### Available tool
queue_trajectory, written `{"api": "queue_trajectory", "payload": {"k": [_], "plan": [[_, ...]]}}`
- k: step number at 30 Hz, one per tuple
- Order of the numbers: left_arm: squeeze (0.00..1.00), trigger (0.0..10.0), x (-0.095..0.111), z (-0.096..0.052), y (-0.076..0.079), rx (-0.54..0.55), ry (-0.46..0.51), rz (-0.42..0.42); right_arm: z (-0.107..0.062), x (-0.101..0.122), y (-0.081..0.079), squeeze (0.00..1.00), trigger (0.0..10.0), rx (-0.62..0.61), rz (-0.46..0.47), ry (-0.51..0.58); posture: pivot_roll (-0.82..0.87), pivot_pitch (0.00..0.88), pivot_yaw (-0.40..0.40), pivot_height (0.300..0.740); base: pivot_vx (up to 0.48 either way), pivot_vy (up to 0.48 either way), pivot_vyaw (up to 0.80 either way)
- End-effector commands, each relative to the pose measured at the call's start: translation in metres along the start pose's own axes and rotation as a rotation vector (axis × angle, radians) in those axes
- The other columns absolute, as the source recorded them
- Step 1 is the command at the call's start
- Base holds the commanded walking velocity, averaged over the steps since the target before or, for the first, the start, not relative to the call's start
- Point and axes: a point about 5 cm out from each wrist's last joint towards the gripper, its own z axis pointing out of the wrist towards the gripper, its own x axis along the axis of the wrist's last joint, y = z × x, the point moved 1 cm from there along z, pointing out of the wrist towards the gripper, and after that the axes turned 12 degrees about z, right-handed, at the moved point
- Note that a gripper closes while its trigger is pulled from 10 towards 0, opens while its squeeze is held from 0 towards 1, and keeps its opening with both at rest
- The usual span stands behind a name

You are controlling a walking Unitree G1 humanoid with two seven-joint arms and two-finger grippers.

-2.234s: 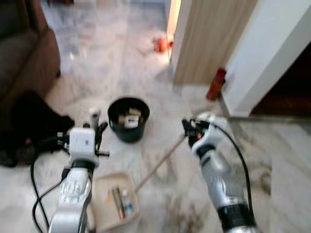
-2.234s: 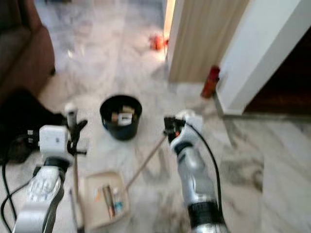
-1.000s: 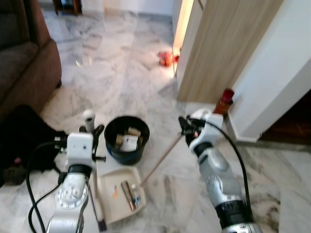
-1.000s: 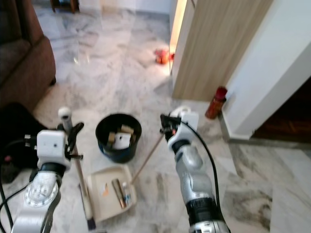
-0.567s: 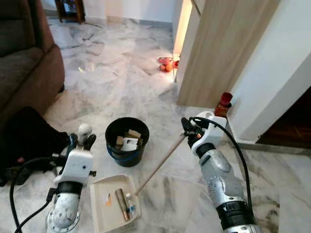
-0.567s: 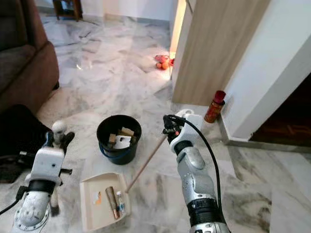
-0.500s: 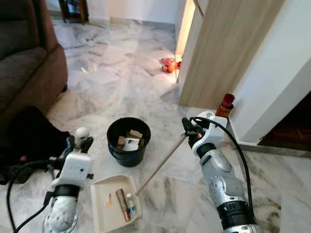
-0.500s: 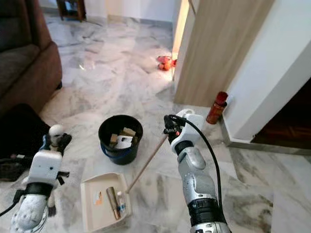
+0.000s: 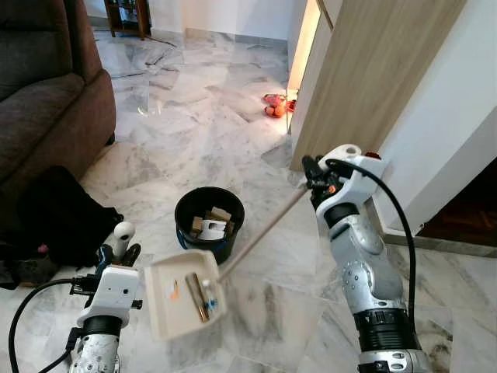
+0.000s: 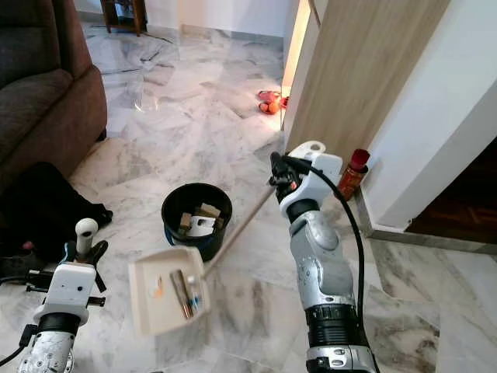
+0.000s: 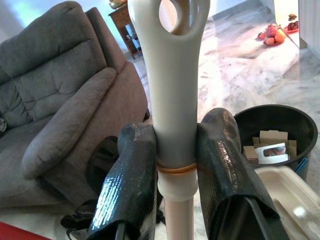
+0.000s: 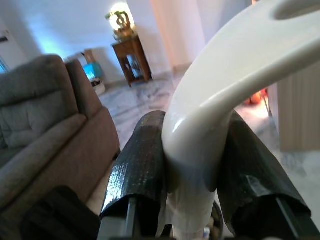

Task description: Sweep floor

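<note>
1. Long-handled dustpan [image 9: 185, 299], cream, at about 7 o'clock in the head views. It hangs tilted off the floor, its back edge near the rim of the bin. Swept litter lies in the tray: a brown stick-like piece, a small bottle-like item, an orange scrap.
2. Dustpan handle [image 9: 260, 233] runs up toward 1 o'clock to the right gripper [image 9: 318, 180]. That gripper is clamped on the curved white grip at the top; right wrist view shows both fingers [image 12: 137, 170] pressed to it.
3. Black bin [image 9: 208, 222] just beyond the pan at 12 to 1 o'clock from it, already holding cardboard bits and a white wrapper.
4. Left gripper [image 11: 172, 165] at 8 o'clock, low, closed round the cream broom handle [image 11: 167, 80] just under its hanging hole; broom held upright, idle.
5. Around: brown sofa [image 9: 46, 101] at 10 o'clock, dark bag [image 9: 58, 221] below it, red bottle [image 10: 354, 172] by the wall at 2 o'clock, wooden door panel [image 9: 365, 78].
6. Step, judged: emptying the pan into the bin. Next likely needs the pan lip carried over the bin mouth, then tipped further; risk is litter sliding off short of the rim.
</note>
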Motion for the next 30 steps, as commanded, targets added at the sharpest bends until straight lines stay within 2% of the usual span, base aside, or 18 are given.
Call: {"api": "queue_trajectory", "payload": {"k": [1, 10, 14, 17, 25, 30], "plan": [[0.0, 10.0, 0.006, 0.002, 0.0, 0.014, 0.042, 0.016, 0.004, 0.031, -0.011, 0.0, 10.0, 0.042, 0.023, 0.11, 0.17, 0.072, -0.1, 0.74, 0.0, 0.0, 0.0], [0.0, 10.0, 0.009, 0.005, 0.001, 0.022, 0.057, 0.015, 0.002, 0.048, -0.017, 0.0, 10.0, 0.059, -0.014, 0.133, 0.17, 0.088, -0.107, 0.74, 0.0, 0.0, 0.0], [0.0, 10.0, 0.008, 0.005, -0.001, 0.03, 0.055, 0.017, 0.002, 0.065, -0.026, 0.0, 10.0, 0.074, -0.024, 0.178, 0.17, 0.097, -0.104, 0.74, 0.0, 0.0, 0.0], [0.0, 10.0, 0.009, 0.006, -0.001, 0.033, 0.057, 0.017, 0.003, 0.068, -0.029, 0.0, 10.0, 0.078, -0.038, 0.189, 0.17, 0.106, -0.104, 0.74, 0.0, 0.0, 0.0], [0.0, 10.0, 0.009, 0.007, -0.002, 0.03, 0.058, -0.002, 0.005, 0.078, -0.037, 0.0, 10.0, 0.072, -0.007, 0.254, 0.17, 0.122, -0.102, 0.74, 0.0, 0.0, 0.0], [0.0, 10.0, 0.01, 0.008, -0.003, 0.028, 0.063, -0.006, 0.006, 0.085, -0.036, 0.0, 10.0, 0.032, 0.008, 0.311, 0.17, 0.127, -0.099, 0.74, 0.0, 0.0, 0.0]]}}
